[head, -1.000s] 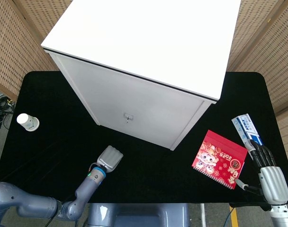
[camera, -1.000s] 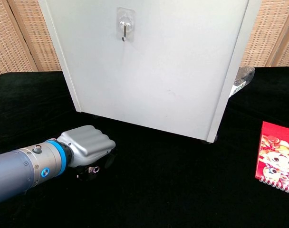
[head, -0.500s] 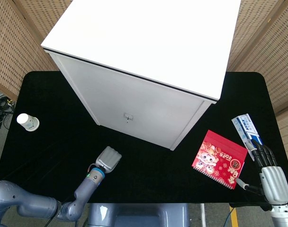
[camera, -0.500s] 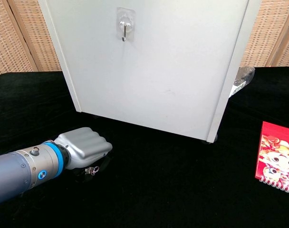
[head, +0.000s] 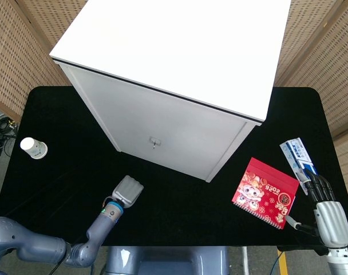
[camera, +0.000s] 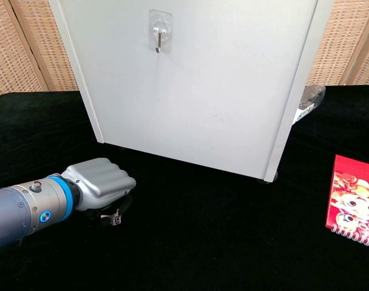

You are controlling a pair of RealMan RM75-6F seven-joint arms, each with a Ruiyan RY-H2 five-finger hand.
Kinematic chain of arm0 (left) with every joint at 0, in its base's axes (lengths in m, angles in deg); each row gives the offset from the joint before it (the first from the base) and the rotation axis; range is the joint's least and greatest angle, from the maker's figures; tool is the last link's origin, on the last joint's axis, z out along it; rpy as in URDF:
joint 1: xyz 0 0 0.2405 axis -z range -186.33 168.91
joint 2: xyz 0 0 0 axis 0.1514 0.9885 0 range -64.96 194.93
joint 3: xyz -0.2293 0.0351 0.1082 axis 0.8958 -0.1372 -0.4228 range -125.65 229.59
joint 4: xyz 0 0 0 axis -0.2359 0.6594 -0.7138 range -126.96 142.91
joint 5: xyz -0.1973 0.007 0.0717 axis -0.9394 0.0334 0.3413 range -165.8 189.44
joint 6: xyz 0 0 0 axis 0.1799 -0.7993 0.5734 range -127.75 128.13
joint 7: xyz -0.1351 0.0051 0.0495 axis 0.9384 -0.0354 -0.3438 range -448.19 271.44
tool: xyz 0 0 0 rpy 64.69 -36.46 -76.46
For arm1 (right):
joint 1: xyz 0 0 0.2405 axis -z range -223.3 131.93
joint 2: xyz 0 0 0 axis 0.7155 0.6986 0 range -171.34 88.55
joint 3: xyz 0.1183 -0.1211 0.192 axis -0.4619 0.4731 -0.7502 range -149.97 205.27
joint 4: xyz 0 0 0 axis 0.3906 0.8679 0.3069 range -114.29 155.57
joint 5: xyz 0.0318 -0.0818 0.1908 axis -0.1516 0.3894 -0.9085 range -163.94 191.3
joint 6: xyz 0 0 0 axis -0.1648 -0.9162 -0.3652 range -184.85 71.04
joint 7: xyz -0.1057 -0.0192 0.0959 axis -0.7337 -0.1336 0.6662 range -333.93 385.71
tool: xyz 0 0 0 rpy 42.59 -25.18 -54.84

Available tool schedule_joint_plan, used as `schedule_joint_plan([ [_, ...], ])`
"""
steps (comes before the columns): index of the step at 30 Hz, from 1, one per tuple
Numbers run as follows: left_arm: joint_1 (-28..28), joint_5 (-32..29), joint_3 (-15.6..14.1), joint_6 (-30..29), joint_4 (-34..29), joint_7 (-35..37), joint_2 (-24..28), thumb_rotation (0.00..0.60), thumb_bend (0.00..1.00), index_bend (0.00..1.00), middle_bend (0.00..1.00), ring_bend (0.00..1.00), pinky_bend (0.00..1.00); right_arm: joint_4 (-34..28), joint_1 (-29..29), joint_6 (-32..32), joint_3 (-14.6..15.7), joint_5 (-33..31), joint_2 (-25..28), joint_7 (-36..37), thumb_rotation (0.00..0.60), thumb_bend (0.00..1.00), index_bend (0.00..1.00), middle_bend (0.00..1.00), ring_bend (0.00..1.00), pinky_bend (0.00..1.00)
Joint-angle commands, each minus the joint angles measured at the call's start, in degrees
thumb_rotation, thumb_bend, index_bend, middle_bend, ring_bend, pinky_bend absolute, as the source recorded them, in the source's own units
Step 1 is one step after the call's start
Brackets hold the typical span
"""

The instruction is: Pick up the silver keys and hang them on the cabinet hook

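Note:
The silver keys (camera: 115, 216) show in the chest view as a small bright piece poking out under my left hand (camera: 101, 182), low over the black table. That hand's fingers are curled into a fist over the keys and appear to grip them. In the head view the same left hand (head: 128, 191) sits in front of the white cabinet (head: 180, 69) and hides the keys. The cabinet hook (camera: 158, 37) is on the front panel, up and to the right of the hand, with nothing on it. My right hand (head: 332, 220) hovers over the table's right front corner, fingers extended, holding nothing.
A red illustrated notebook (head: 264, 192) lies right of the cabinet. A blue and white box (head: 298, 156) sits just beyond the right hand. A small paper cup (head: 33, 148) stands at the table's left edge. Woven screens stand behind.
My left hand has slid a little to the left, still in a fist; the keys shifted slightly with it. The right hand has not moved.

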Motion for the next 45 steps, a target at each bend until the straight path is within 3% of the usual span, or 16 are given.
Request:
schedule_joint_plan([
  [1, 0.08, -0.19, -0.10, 0.02, 0.23, 0.10, -0.16, 0.600, 0.40, 0.46, 0.87, 0.83, 0.74, 0.01, -0.01, 0.04, 0.04, 0.07, -0.05, -0.06, 0.600, 0.11, 0.00, 0.00, 0.00, 0.00],
  [18, -0.08, 0.85, -0.73, -1.40, 2.67, 0.56, -2.51, 0.600, 0.41, 0.57, 0.87, 0.83, 0.74, 0.20, 0.07, -0.35, -0.13, 0.15, -0.24, 0.12, 0.600, 0.11, 0.00, 0.00, 0.00, 0.00],
  [29, -0.36, 1.56, -0.89, -1.62, 2.46, 1.11, -2.06, 0.600, 0.42, 0.58, 0.87, 0.83, 0.74, 0.23, 0.05, -0.23, -0.10, 0.13, -0.34, -0.11, 0.600, 0.11, 0.00, 0.00, 0.00, 0.00],
  [45, -1.50, 9.48, -1.08, -4.69, -4.14, 4.10, 3.89, 0.600, 0.42, 0.58, 0.87, 0.83, 0.74, 0.18, 0.10, -0.34, -0.05, 0.33, -0.37, -0.39, 0.600, 0.11, 0.00, 0.00, 0.00, 0.00],
])
